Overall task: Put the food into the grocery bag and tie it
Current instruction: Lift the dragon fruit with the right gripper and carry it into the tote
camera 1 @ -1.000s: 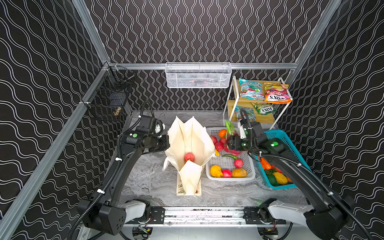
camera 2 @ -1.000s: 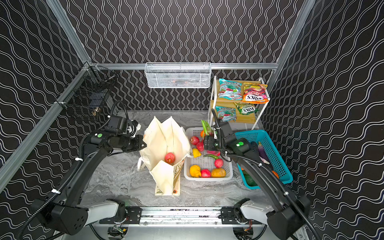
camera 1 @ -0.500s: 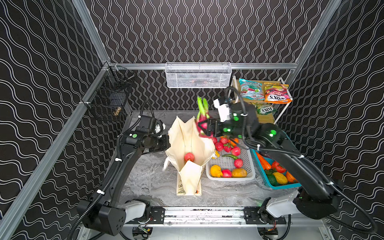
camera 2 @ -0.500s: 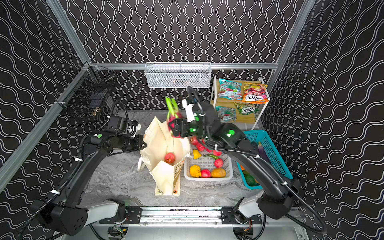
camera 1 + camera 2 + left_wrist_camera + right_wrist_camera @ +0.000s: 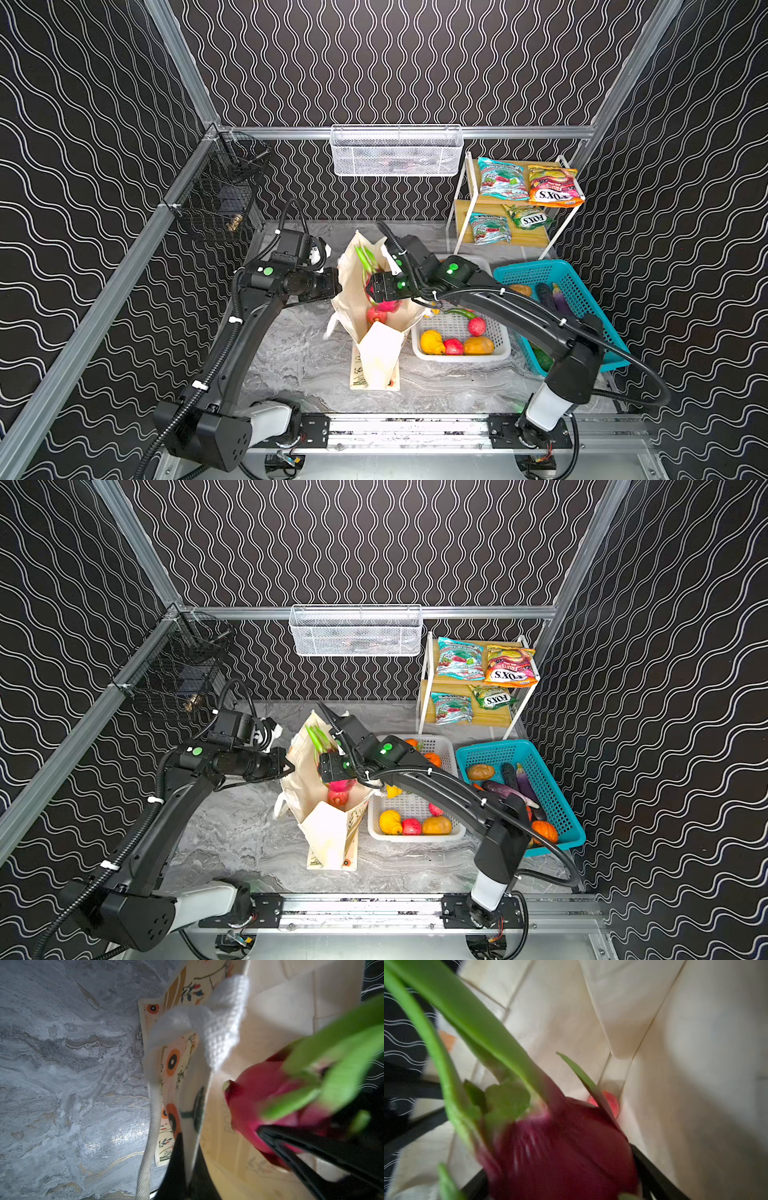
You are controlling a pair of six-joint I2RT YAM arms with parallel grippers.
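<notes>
Grey marbled tabletop (image 5: 291, 357) with cream grocery bag (image 5: 378, 353), white perforated basket (image 5: 457, 357), teal basket (image 5: 536, 272) and shelf rack (image 5: 525, 237)

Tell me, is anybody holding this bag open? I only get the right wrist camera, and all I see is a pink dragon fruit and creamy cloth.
Observer: Yes. In both top views the left gripper is shut on the rim of the grocery bag, on the side away from the baskets.
Operator: Is there more food to fetch after this one?
Observer: Yes. The white basket right beside the bag holds several toy fruits.
</notes>
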